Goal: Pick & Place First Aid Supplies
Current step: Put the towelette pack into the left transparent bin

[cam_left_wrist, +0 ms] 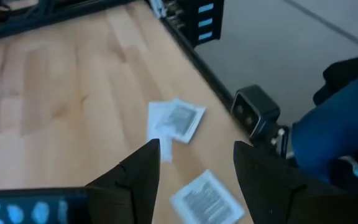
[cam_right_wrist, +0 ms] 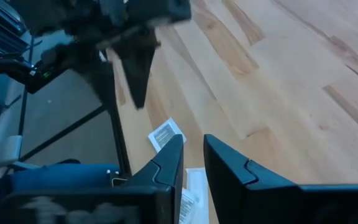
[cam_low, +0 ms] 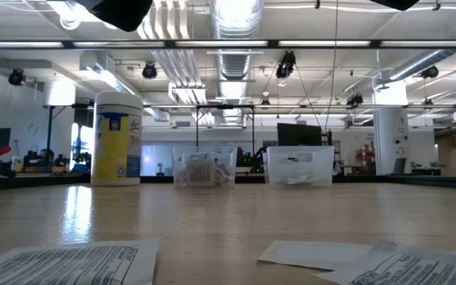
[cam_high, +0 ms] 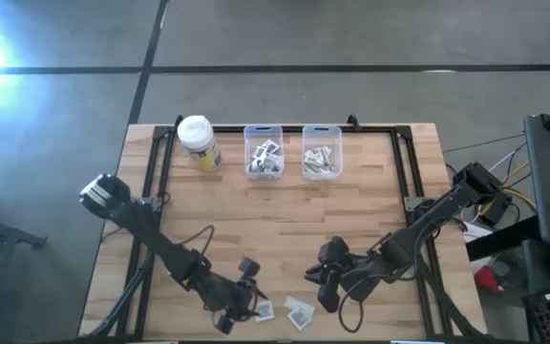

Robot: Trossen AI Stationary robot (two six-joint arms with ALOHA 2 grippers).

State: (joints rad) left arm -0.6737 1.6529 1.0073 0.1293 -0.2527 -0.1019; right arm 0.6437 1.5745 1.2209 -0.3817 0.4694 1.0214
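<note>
While packets [cam_high: 289,311] lie flat at near table edge, left gripper [cam_high: 240,308], fingers apart, hovers just beside small one [cam_high: 264,311]; right gripper [cam_high: 324,290], fingers narrowly apart, near larger one [cam_high: 300,311]. Bins [cam_high: 292,153] well beyond.

Bright ceiling lights [cam_low: 232,12] glare overhead, white flare top-left from above, left wrist view motion-blurred.
</note>
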